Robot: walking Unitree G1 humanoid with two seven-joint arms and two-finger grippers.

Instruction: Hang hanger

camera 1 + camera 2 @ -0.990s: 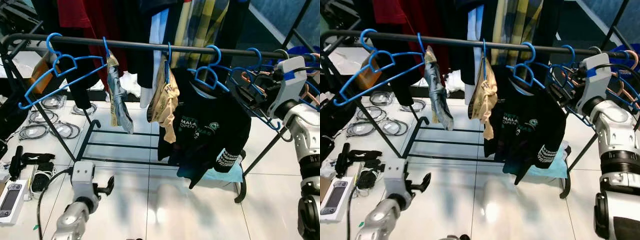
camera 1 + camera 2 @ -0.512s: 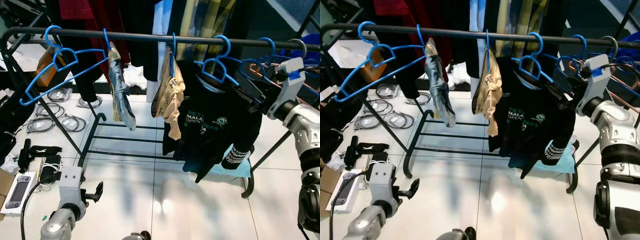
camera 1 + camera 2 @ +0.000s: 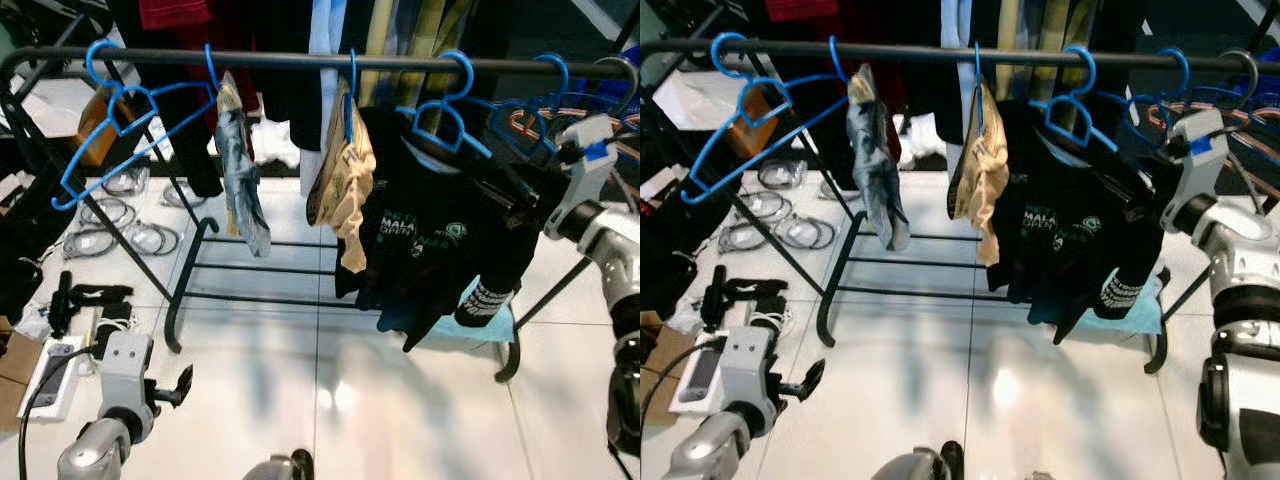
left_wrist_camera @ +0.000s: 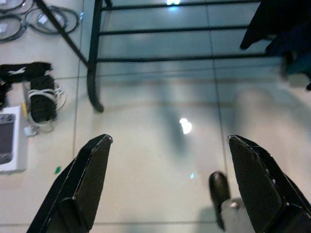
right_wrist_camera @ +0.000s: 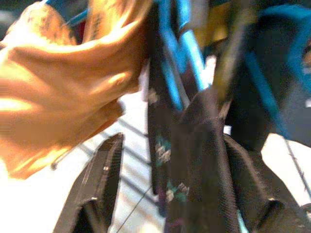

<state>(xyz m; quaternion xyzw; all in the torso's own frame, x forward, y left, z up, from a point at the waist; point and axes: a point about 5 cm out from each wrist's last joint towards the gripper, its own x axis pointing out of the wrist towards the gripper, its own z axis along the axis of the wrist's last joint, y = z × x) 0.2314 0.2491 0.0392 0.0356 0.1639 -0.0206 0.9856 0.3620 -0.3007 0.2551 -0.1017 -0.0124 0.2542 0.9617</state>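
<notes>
My head cameras look forward and down on the clothes rack (image 3: 300, 62). My left wrist camera faces the tiled floor (image 4: 160, 145) from above; my right wrist camera sits close against the black T-shirt (image 5: 204, 160), shared with the head views.

A: Left gripper (image 4: 167, 187) — how do the fingers stand?

B: Two black fingers (image 4: 90, 182), spread wide, nothing between them. Pale tiled floor (image 4: 160, 145) under, one bright glare spot at centre frame.

A: Upper part?

B: Black rack base (image 4: 146, 58), horizontal bars, one curved foot ending left of centre. Dark garment (image 4: 282, 29) hanging into the upper right corner.

A: Left edge?

B: Coiled cables (image 4: 48, 17) top left. Below, a black bundle with white cord (image 4: 41, 104), then a white box (image 4: 10, 141) touching the frame edge. Small dark object (image 4: 219, 187) low, right of centre; can't identify.
</notes>
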